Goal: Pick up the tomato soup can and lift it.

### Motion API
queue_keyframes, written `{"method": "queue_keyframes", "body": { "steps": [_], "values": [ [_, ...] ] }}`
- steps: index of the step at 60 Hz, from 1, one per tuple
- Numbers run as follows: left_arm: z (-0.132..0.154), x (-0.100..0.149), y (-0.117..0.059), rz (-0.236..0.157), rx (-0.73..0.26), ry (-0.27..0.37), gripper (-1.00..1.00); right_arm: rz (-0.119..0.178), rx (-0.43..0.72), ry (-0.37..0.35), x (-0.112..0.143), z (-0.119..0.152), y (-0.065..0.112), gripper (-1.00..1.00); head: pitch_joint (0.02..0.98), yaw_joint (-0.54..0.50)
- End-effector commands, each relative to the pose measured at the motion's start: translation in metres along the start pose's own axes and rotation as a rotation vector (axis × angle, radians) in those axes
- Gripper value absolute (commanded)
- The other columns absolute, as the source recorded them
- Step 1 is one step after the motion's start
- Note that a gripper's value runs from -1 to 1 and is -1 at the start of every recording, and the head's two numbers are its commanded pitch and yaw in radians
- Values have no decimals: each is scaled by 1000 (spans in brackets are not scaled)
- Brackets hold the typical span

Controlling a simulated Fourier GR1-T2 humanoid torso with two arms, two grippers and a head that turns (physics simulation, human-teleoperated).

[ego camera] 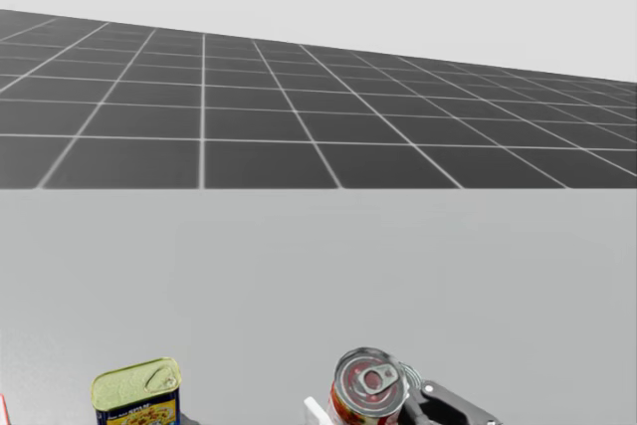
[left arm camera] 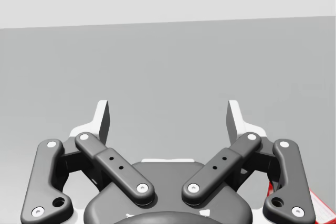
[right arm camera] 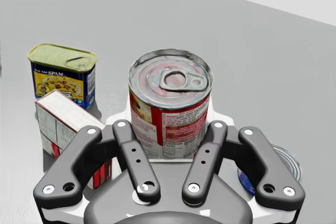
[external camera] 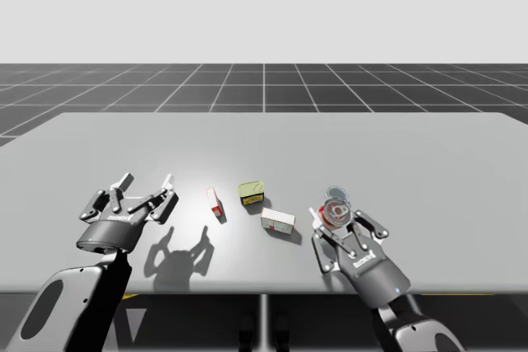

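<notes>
Left gripper (external camera: 147, 185): over the near left part of the bench (external camera: 396, 154), fingers spread apart, nothing between them.
Right gripper (external camera: 337, 222): near right part, fingers clamped on the tomato soup can (external camera: 337, 206), which is upright, ring-pull lid up.
White-and-red box (external camera: 278, 221): beside the can, toward bench centre.
Green-lidded blue tin (external camera: 252, 194): just beyond the box.

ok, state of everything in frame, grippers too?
tomato soup can: upright, lid sealed, gripped; lifted or not, cannot tell.
right gripper: shut on the tomato soup can.
left gripper: open, empty.
blue rectangular can: upright, lid sealed.
white box: closed, on its side.
small red and white box: lying down.
blue round can: mostly hidden behind the right gripper.
</notes>
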Motion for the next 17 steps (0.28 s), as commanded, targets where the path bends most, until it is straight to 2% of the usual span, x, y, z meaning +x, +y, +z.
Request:
{"method": "queue_keyframes", "body": {
  "steps": [1, 17],
  "values": [
    [0, 0, 1, 1, 3, 0, -1000, 41, -129, -120, 48, -3, -16, 856, 444, -244],
    [0, 1, 2, 6, 6, -3, -1000, 82, -171, -257, 108, 1, -16, 947, 439, -249]
  ]
}}
